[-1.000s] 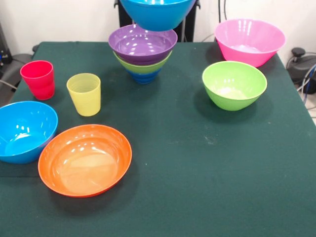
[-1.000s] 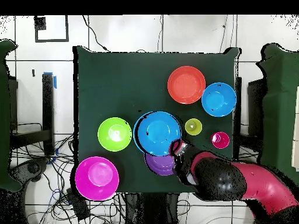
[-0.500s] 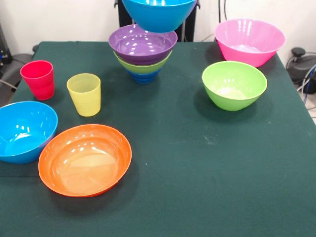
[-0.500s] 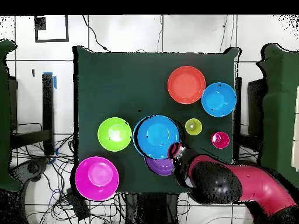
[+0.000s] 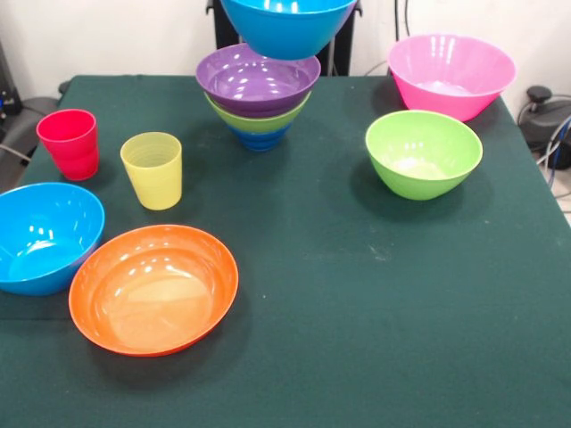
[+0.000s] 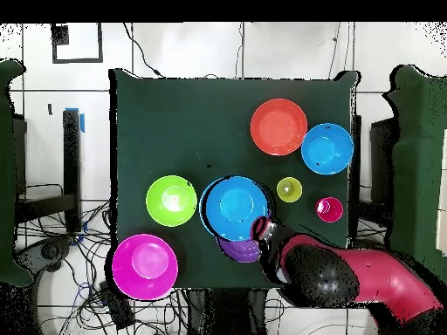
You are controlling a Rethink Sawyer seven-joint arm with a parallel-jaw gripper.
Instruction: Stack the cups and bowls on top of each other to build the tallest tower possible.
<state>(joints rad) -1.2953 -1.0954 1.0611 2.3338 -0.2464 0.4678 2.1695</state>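
We take the tower [image 5: 259, 105] as our reference: purple bowl [image 5: 258, 78] on top, lime green below it, dark blue lowest. In the front view, a light blue bowl [image 5: 287, 22] hangs clear above the tower, cut by the top edge, and no gripper shows. Only the overhead view gives us the gripper [image 6: 264, 230], at that bowl's rim [image 6: 236, 208] beside the arm [image 6: 349, 279]; its fingers are closed on the rim, and the bowl is carried off the table. From overhead the bowl hides most of the purple one [image 6: 241, 250]. The yellow cup [image 5: 153, 169] and red cup [image 5: 70, 143] stand well left of the tower in the front view. Against one second ago, the bowl sits slightly lower in the front view and the arm has drawn further toward the base.
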